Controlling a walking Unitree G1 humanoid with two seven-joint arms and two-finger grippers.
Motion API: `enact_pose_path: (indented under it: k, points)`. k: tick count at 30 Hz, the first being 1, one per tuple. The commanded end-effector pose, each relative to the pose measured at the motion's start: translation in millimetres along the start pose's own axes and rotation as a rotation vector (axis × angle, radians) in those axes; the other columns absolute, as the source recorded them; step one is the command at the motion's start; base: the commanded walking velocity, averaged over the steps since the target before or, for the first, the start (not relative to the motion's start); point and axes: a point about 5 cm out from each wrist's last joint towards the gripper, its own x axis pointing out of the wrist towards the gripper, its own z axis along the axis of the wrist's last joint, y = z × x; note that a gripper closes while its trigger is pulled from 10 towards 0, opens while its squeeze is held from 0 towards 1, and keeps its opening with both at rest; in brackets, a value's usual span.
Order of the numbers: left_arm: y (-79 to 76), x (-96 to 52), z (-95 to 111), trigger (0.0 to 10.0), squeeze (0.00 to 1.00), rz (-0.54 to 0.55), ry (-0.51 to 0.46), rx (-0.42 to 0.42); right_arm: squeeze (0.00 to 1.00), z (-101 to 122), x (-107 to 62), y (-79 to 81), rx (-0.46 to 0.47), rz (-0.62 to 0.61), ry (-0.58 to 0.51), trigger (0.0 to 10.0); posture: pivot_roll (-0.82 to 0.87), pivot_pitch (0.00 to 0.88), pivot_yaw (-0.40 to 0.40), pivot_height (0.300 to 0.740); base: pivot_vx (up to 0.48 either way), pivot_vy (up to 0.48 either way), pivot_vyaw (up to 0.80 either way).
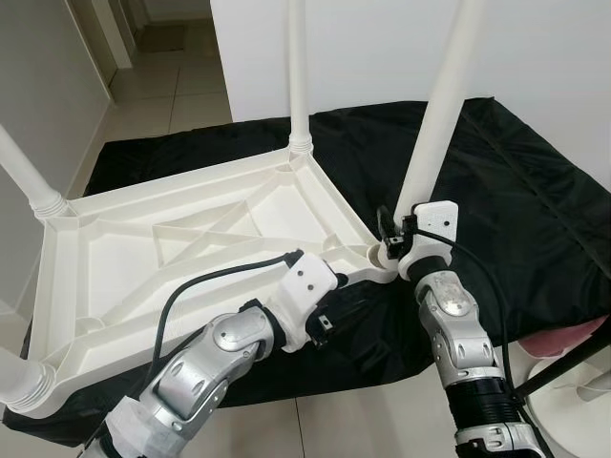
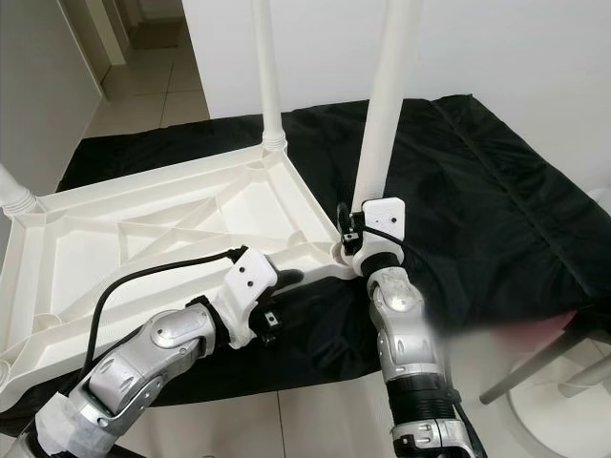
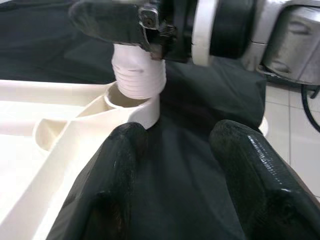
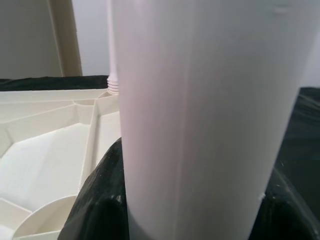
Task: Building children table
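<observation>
An upside-down white plastic table top [image 1: 191, 239] lies on a black cloth [image 1: 516, 191]. Three white legs stand in its corners: the far one [image 1: 298, 76], the left one [image 1: 24, 176] and the near-left one [image 1: 14, 377]. My right gripper [image 1: 401, 239] is shut on the fourth leg [image 1: 441, 105], whose threaded end [image 3: 137, 75] sits at the near-right corner socket [image 3: 131, 102]. That leg [image 4: 200, 115] runs between the right fingers [image 4: 97, 205]. My left gripper [image 3: 170, 155] is open just below that corner, one finger [image 3: 112, 185] against the table's rim, the cloth between its fingers.
The cloth hangs over a low platform with tiled floor [image 1: 315, 429] in front of it. A white wall [image 1: 535, 57] stands behind, and a hallway [image 1: 162, 48] opens at the far left. A white round object [image 1: 578, 410] and a black strut [image 1: 563, 367] sit at the near right.
</observation>
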Motion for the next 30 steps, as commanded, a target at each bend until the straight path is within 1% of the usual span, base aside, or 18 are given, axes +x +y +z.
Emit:
enact_pose_path:
  k: [1, 6, 8, 13, 17, 20, 22, 25, 28, 30]
  points:
    - [4.1, -1.2, -1.1, 10.0, 0.00, 0.019, 0.008, 0.025, 0.00, -8.7, 0.3, 5.3, -0.024, 0.044, 0.023, 10.0, -0.02, 0.018, 0.053, 0.740, 0.000, 0.000, 0.00]
    - [3.9, 0.1, -1.6, 10.0, 0.00, 0.020, 0.010, 0.035, 0.00, -13.7, 1.4, 7.0, -0.047, 0.067, 0.022, 10.0, -0.02, 0.016, 0.047, 0.740, 0.000, 0.000, 0.00]
    - [5.4, 1.3, -0.7, 10.0, 0.00, 0.019, 0.006, 0.044, 0.00, -21.4, 3.3, 9.7, -0.075, 0.103, 0.036, 10.0, 0.00, 0.009, 0.040, 0.740, 0.000, 0.000, 0.00]
    - [7.5, 1.8, 0.2, 10.0, 0.00, 0.034, 0.009, 0.047, 0.00, -28.4, 4.7, 13.8, -0.092, 0.156, 0.051, 10.0, 0.01, 0.010, 0.032, 0.740, 0.000, 0.000, 0.00]
    - [8.9, 0.4, 0.2, 10.0, 0.00, 0.042, 0.013, 0.048, 0.00, -30.4, 3.5, 17.0, -0.085, 0.189, 0.052, 10.0, 0.01, 0.008, 0.032, 0.740, 0.000, 0.000, 0.00]
    - [11.1, 0.2, 0.6, 10.0, 0.00, 0.051, 0.015, 0.053, 0.00, -30.2, -2.7, 19.7, -0.028, 0.220, 0.026, 10.0, 0.01, 0.009, 0.032, 0.740, 0.000, 0.000, 0.00]
    - [11.5, 0.7, 1.2, 10.0, 0.00, 0.051, 0.013, 0.053, 0.00, -30.1, -4.2, 20.0, -0.022, 0.230, 0.017, 10.0, 0.01, 0.009, 0.032, 0.740, 0.000, 0.000, 0.00]
    - [10.5, 2.1, 1.4, 10.0, 0.00, 0.046, 0.008, 0.055, 0.00, -33.3, -12.3, 19.9, 0.007, 0.260, 0.013, 10.0, 0.00, 0.008, 0.030, 0.740, 0.000, 0.000, 0.00]
    - [9.9, 2.8, 1.2, 10.0, 0.00, 0.043, 0.007, 0.054, 0.00, -35.2, -14.0, 18.9, 0.022, 0.264, 0.021, 10.0, -0.01, 0.006, 0.029, 0.740, 0.000, 0.000, 0.00]
    - [8.1, 4.9, 1.4, 10.0, 0.00, 0.033, 0.003, 0.055, 0.00, -36.4, -11.9, 12.6, 0.092, 0.234, 0.035, 10.0, -0.01, 0.001, 0.024, 0.740, 0.000, 0.000, 0.00]
